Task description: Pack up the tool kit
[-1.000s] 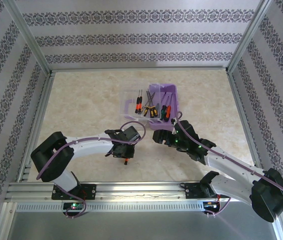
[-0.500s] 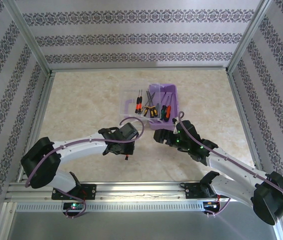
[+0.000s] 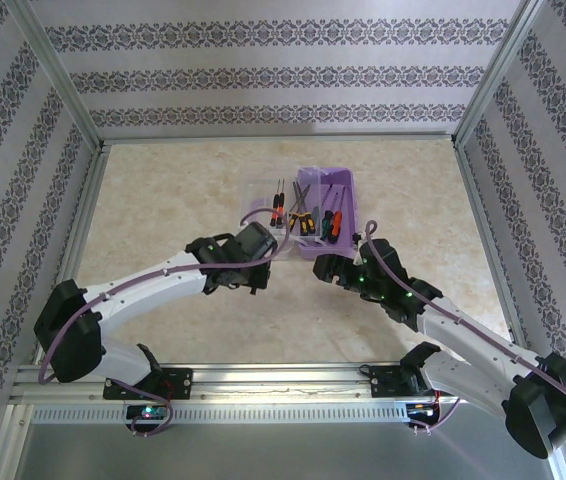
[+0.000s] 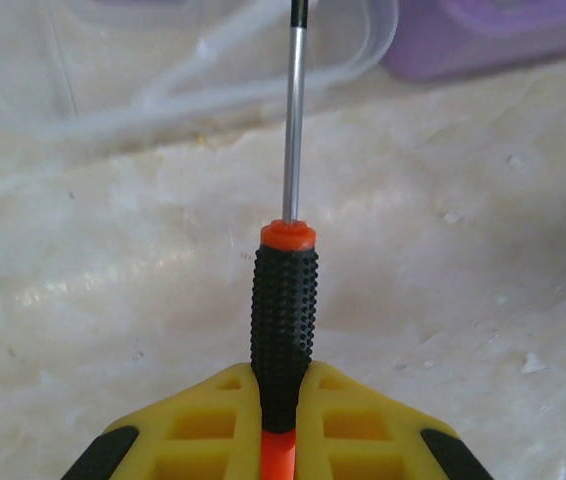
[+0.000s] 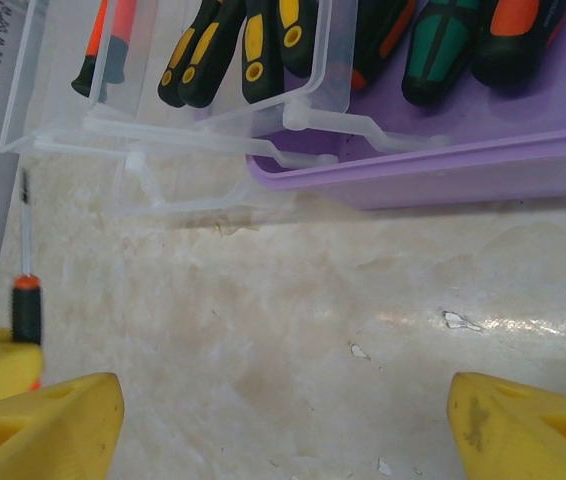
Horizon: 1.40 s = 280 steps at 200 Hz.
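Yellow pads of my left gripper (image 4: 281, 390) clamp a black-handled screwdriver (image 4: 284, 300). My right gripper (image 5: 283, 425) gapes wide near the purple box (image 5: 443, 170).

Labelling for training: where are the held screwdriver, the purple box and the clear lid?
Screwdriver (image 4: 284, 300): left wrist view, black grip.
Box (image 5: 443, 172): right wrist view, near wall.
Lid (image 5: 163, 135): right wrist view, near rim.

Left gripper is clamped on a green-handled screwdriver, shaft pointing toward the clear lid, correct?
Not green. The left wrist view shows the left gripper clamped on a black-handled screwdriver with an orange collar, shaft pointing toward the clear lid.
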### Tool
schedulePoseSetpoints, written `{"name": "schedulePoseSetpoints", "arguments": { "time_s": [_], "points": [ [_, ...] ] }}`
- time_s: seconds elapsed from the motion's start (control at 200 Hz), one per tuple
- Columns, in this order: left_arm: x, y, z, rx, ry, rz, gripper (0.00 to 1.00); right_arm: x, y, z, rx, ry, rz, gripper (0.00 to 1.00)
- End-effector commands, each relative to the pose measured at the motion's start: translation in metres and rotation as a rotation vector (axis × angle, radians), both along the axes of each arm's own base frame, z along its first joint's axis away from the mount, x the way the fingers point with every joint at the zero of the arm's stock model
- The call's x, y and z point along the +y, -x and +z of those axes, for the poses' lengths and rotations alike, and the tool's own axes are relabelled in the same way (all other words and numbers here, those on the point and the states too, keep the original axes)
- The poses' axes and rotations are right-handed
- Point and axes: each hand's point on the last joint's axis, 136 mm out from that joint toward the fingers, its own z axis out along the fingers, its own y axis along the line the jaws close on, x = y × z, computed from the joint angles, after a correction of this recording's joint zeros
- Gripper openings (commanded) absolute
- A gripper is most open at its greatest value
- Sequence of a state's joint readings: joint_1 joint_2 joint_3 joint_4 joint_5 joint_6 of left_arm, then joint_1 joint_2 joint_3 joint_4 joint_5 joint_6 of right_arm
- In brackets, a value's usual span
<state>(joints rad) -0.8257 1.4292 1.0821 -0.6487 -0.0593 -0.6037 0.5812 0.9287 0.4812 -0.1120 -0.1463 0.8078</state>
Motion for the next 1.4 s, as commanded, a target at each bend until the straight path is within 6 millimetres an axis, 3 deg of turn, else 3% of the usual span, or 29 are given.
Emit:
{"name": "schedulePoseSetpoints", "arguments": {
  "time_s": [0.0,0.34,0.565,1.029,1.394],
  "points": [
    [0.008,-0.019,0.017,-0.026,-0.041,-0.024,0.1,-0.007,0.002,-0.003,-0.005,0.02,-0.009,0.85],
    [0.013,-0.092,0.059,-0.026,-0.017,-0.021,0.1,-0.023,0.004,-0.019,0.012,0.028,-0.094,0.84],
    [-0.001,-0.134,0.067,-0.019,-0.022,-0.023,0.1,-0.035,0.009,-0.023,0.008,0.018,-0.127,0.85],
    [-0.009,-0.188,0.041,0.021,-0.041,0.023,0.1,-0.045,0.016,-0.018,0.015,-0.014,-0.135,0.85],
    [-0.005,-0.191,0.015,0.093,-0.073,0.041,0.11,-0.047,0.014,-0.018,0.018,-0.011,-0.139,0.85]
  ]
}}
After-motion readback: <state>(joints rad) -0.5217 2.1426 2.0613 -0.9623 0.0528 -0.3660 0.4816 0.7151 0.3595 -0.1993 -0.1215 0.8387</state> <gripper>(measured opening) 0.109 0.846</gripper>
